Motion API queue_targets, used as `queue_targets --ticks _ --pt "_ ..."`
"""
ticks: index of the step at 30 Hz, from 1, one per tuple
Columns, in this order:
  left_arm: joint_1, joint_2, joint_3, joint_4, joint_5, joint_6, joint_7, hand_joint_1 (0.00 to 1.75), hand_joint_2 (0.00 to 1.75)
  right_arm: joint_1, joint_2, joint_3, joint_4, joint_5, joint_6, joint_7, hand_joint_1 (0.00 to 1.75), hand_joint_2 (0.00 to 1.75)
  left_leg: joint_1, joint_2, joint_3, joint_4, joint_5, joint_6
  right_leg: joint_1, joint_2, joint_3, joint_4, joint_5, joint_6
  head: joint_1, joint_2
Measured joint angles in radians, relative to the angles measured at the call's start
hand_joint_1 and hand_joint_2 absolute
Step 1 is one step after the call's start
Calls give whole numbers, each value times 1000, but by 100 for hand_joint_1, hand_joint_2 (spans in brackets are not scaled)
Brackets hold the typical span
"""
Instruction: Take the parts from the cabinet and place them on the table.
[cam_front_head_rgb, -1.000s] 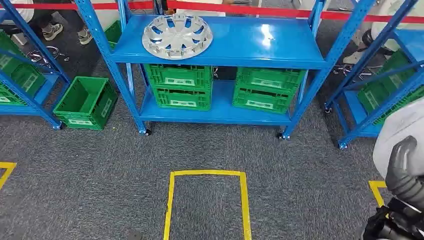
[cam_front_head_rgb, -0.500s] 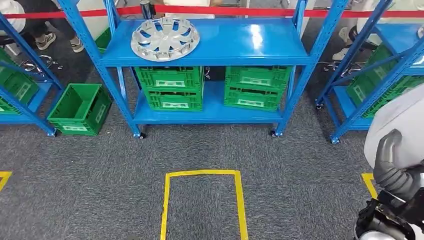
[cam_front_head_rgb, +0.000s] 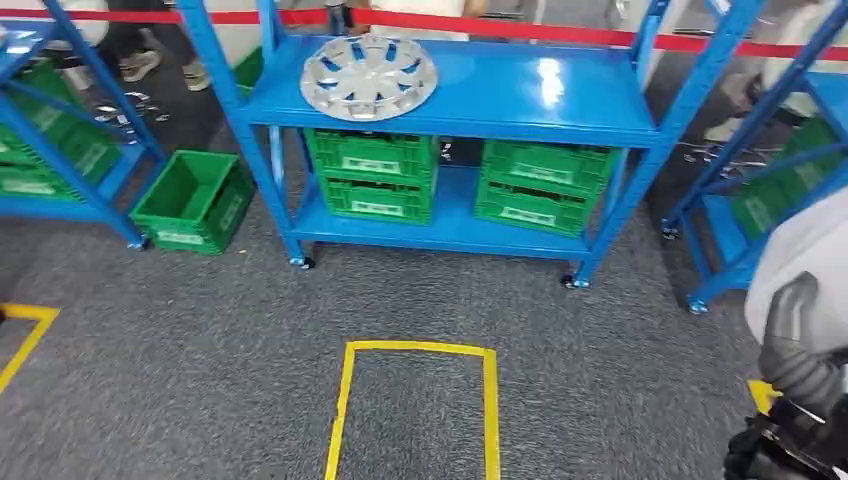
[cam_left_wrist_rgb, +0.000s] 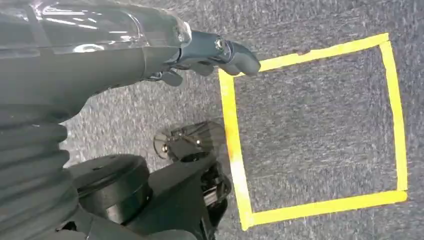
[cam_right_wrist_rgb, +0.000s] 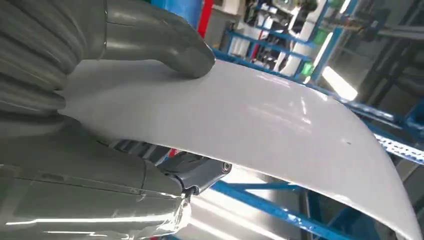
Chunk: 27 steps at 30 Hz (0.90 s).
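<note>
A: Item: pale grey panel (cam_right_wrist_rgb: 260, 125). Location?
B: Lying in the right hand (cam_right_wrist_rgb: 150, 55), thumb pressing on its upper face, darker fingers clamping underneath. It is showing at the head view's right edge too.
A: Left hand (cam_left_wrist_rgb: 210, 55)?
B: Hanging over the carpet, fingers loosely curled, holding nothing.
A: Risk?
B: The panel is overhanging far beyond the grip; while walking it is likely swinging, slipping, or clipping the blue rack (cam_front_head_rgb: 610, 205).
A: Also on stock?
B: Silver hubcap (cam_front_head_rgb: 368, 76), sitting on the top shelf.
</note>
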Motion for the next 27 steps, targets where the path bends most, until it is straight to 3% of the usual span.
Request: queue_targets --ticks 1,3,4,5,7,8,9,10,11,12,13,14,18,19,20,21,23,24,25,27 --pt "0 0 5 0 0 0 0 0 175 3 1 0 -1 1 0 2 175 175 3 -7 0 0 3 -5 5 -8 -1 5 2 -12 -14 0" --pt "1 0 11 0 0 1 0 0 175 1 0 0 -3 3 0 2 175 175 10 -19 -8 2 2 -17 7 -31 -1 5 6 -33 -21 0" --pt "4 0 12 0 0 2 1 0 175 -3 0 1 -3 4 0 2 175 175 10 25 -14 29 -19 -11 8 -44 -1 3 13 -41 -24 0" --pt "4 0 12 0 0 2 3 0 175 -1 0 1 -6 6 0 2 175 175 9 61 -44 97 -75 -11 10 -51 -4 2 15 -45 -36 0" --pt "3 -3 12 0 0 2 6 0 175 -2 -2 1 -8 5 0 2 175 175 10 68 -120 275 -174 -14 12 -71 -13 2 18 -49 -51 0" --pt "3 -3 12 0 0 2 7 0 175 -1 -2 1 -7 2 0 2 175 175 10 68 -146 339 -202 -16 14 -82 -17 3 18 -49 -58 0" --pt "4 -4 12 0 0 2 8 0 175 -1 -2 1 -6 0 0 2 175 175 10 68 -152 362 -204 -17 15 -93 -20 5 18 -48 -63 0" --pt "5 -4 12 0 0 2 9 0 175 -1 -3 1 -5 0 0 2 175 175 10 69 -131 332 -182 -15 17 -103 -19 5 18 -47 -68 0" --pt "6 -4 12 0 0 2 9 0 175 -2 -3 1 -4 -1 0 2 175 175 9 76 -88 262 -144 -12 17 -113 -17 6 16 -45 -72 0" --pt "5 -3 12 0 0 3 9 0 175 -3 -3 1 -4 -2 0 2 175 175 7 100 -33 165 -100 -7 17 -122 -13 8 13 -40 -74 0" --pt "5 -4 12 0 0 3 9 0 175 -3 -3 1 -4 -2 0 2 175 175 4 142 16 78 -67 -1 17 -129 -9 10 9 -34 -80 0" --pt "2 -4 12 0 0 3 10 0 175 -2 -4 0 -5 -1 0 2 175 175 -6 180 34 34 -75 1 25 -135 -11 15 2 -25 -90 0" --pt "2 -4 12 0 0 3 10 0 175 -5 -11 -1 -5 0 0 2 175 175 -10 124 23 37 -70 24 19 -177 1 7 -3 -5 -79 0" --pt "2 -4 12 0 0 3 9 0 175 -7 -13 -1 -5 0 0 2 175 175 -6 110 25 34 -67 29 13 -142 0 19 -18 1 -74 0" --pt "0 -4 12 0 0 3 9 0 175 -6 -14 -2 -5 1 0 2 175 175 -5 98 25 34 -66 33 12 -102 -22 65 -49 2 -66 0" --pt "-2 -5 12 0 0 3 9 0 175 -6 -15 -2 -5 0 0 2 175 175 -6 86 24 34 -66 38 14 -81 -63 147 -91 3 -58 0" --pt "-2 -7 12 0 0 3 9 0 175 -2 -18 -2 -4 0 0 2 175 175 -12 59 24 34 -67 44 14 -68 -167 339 -161 1 -39 0" --pt "-1 -7 12 0 0 3 9 0 175 -2 -17 -2 -2 3 0 2 175 175 -16 44 25 34 -68 46 16 -67 -197 381 -159 -3 -31 0" --pt "0 -7 12 0 0 3 9 0 175 -2 -17 -1 0 4 0 2 175 175 -18 30 29 34 -68 47 19 -67 -199 365 -129 -9 -25 0" --pt "-1 -7 12 0 0 3 9 0 175 -2 -17 -1 1 13 0 1 175 175 -25 1 38 34 -70 50 24 -53 -146 211 -17 -27 -11 0"
